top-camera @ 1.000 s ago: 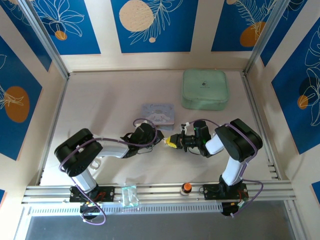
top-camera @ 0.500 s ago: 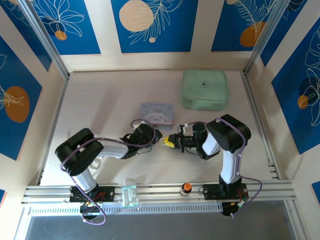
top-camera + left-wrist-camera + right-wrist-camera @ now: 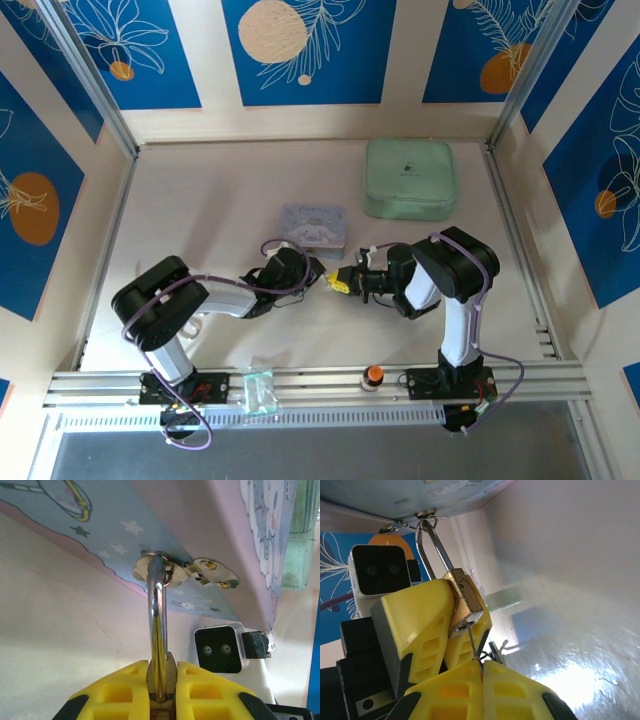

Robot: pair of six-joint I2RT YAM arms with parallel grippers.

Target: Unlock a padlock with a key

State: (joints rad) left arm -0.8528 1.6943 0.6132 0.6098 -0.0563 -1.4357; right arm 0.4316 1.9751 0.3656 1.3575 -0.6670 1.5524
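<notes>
With the left gripper (image 3: 162, 674), pinches the brass padlock (image 3: 465, 602) by its body, jaws narrow around it. Points the silver shackle (image 3: 157, 610) straight out past the fingertips (image 3: 200, 690), hooked through the hasp (image 3: 210, 574) on the blue cartoon tin (image 3: 315, 225) just ahead. With the right gripper (image 3: 482, 677), nips the key (image 3: 474, 647) between yellow tips closed tight on it, directly facing the left gripper, almost tip to tip. Sets the thin blade against the padlock's underside, at or inside the keyway; cannot tell which. Beyond the right gripper, well apart, a green case (image 3: 410, 178); back near its base, an orange-topped knob (image 3: 373, 375).
</notes>
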